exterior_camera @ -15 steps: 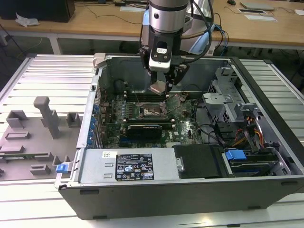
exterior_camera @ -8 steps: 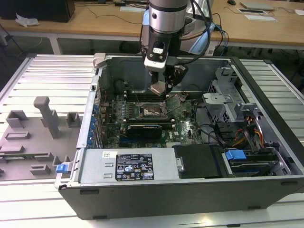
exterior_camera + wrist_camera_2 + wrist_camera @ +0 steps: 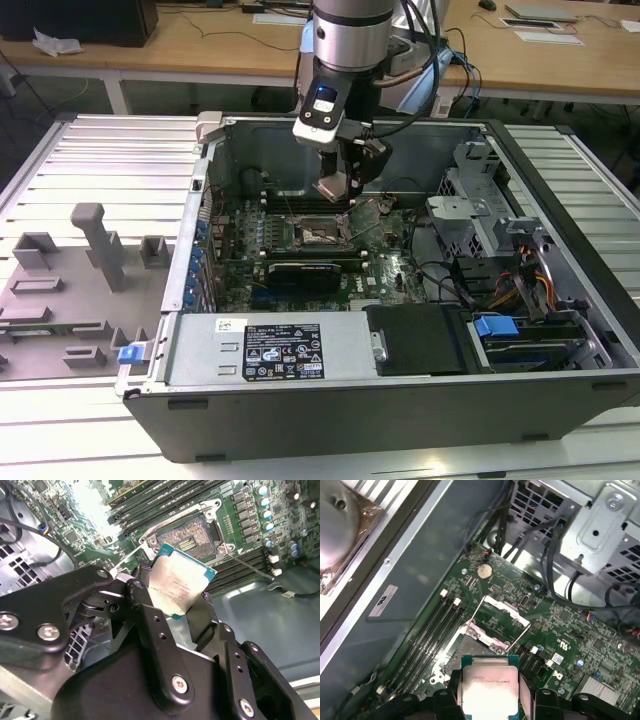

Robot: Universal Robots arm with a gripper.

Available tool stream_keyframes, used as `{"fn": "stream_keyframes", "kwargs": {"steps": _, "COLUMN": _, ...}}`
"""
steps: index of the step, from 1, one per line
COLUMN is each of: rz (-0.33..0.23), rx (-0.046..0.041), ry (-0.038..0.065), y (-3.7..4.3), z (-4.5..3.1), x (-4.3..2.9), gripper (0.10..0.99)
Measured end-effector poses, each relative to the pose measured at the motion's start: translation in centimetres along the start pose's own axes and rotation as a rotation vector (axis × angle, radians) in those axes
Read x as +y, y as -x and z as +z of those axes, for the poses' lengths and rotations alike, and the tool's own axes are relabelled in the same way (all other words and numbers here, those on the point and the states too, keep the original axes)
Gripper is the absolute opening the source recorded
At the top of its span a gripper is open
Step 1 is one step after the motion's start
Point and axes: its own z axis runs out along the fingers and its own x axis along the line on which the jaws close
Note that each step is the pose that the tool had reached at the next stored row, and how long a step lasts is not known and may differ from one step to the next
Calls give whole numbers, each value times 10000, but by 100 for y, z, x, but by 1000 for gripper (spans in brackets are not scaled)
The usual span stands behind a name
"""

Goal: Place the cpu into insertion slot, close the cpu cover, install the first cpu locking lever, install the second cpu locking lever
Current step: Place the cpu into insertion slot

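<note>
Your pincer (image 3: 172, 602) is clamped on the cpu (image 3: 182, 577) by two opposite edges. The chip hangs tilted just above the insertion slot (image 3: 192, 535) — not yet seated. The cpu cover (image 3: 499, 617) stands flipped open beside the socket, inside the computer case (image 3: 400, 420).

1. The exterior view stands high off the near side of the case (image 3: 300, 425), well back, looking down on all of it and the arm (image 3: 350, 40).
2. Both wrist views ride close behind the gripper (image 3: 175, 602) (image 3: 490, 690), looking down past it at the slot (image 3: 192, 535) (image 3: 462, 650).
3. All three views share the slot and the board (image 3: 392, 270).
</note>
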Motion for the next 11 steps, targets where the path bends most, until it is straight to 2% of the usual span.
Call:
{"fn": "stream_keyframes", "kwargs": {"steps": 4, "rz": 591, "rx": -51, "ry": 11, "y": 0, "z": 6, "x": -1, "gripper": 541}}
{"fn": "stream_keyframes", "kwargs": {"steps": 11, "rz": 2468, "rx": -217, "ry": 45, "y": 1, "z": 26, "x": -2, "gripper": 541}}
